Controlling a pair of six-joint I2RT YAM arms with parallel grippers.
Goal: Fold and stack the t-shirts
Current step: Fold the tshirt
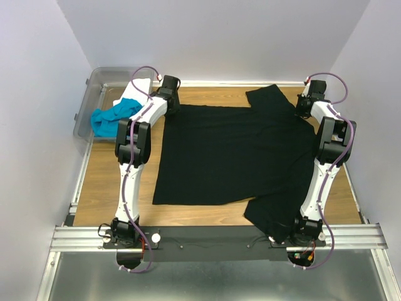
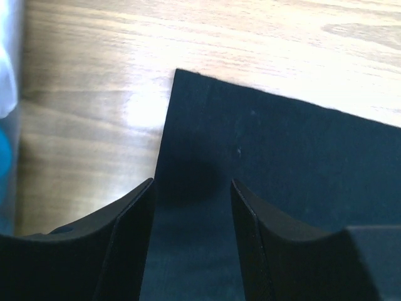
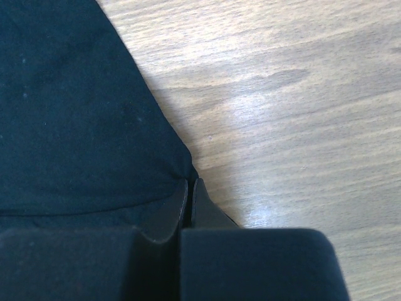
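Black t-shirt (image 1: 232,153) lies spread flat mid-worktop, one big matte sheet with straight edges on the left. Two sleeve-like flaps stick out on the right, one far and one near. The near flap runs up against my right arm's (image 1: 329,144) base and the dark rail (image 1: 213,237).

Left jaws: open, down at the shirt's far-left corner. In the left wrist view they straddle the cloth's left edge, one finger (image 2: 128,238) on the wood side and the other over cloth. The square corner sits just past the tips. Can't tell if they touch the cloth.

Right jaws: closed at the shirt's far-right edge. The right wrist view shows the tips pressed together, pinching the shoulder. The cloth pulls into a soft pucker toward them.

Worktop (image 1: 119,182) is light wood grain with a slight sheen, glare patches in both wrist views.

Clear plastic bin (image 1: 94,81) sits at the far-left, just beside my left arm (image 1: 135,138), with thin see-through walls. In it, the turquoise t-shirt (image 1: 113,119) lies crumpled and the white t-shirt (image 1: 133,94) is bunched behind it, partly hidden by the arm. Both are apart from the black one.

Plain pale walls close in on the left, far and right sides.
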